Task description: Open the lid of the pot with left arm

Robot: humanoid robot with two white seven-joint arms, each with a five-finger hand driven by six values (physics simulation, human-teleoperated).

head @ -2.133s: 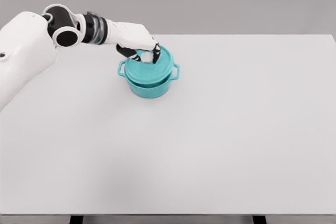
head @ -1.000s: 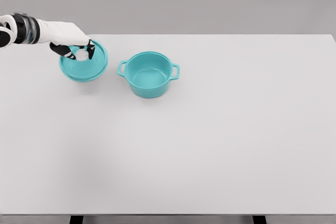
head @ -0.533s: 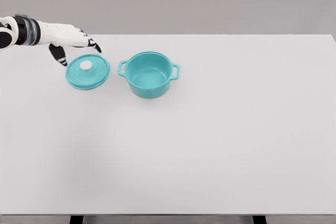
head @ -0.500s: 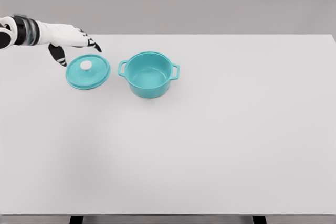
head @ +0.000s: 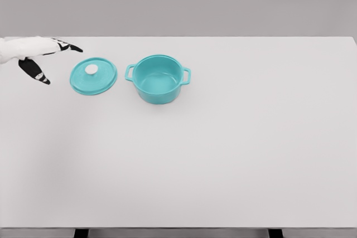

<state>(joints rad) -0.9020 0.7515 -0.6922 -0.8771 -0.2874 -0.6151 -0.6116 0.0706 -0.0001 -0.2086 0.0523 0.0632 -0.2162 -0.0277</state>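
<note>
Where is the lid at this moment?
In the head view the lid lies flat on the table, left of the open pot and apart from it.

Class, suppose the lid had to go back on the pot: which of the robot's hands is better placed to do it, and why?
Probably the left. The left hand, open, hovers just left of the lid, which lies beside the open pot. The right arm is out of view.

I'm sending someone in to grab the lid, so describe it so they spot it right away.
On the white table, find the open teal pot toward the back left. The lid lies flat on the table just left of it, not touching. It is a teal disc with a small white knob, unlike the deep two-handled pot.
</note>
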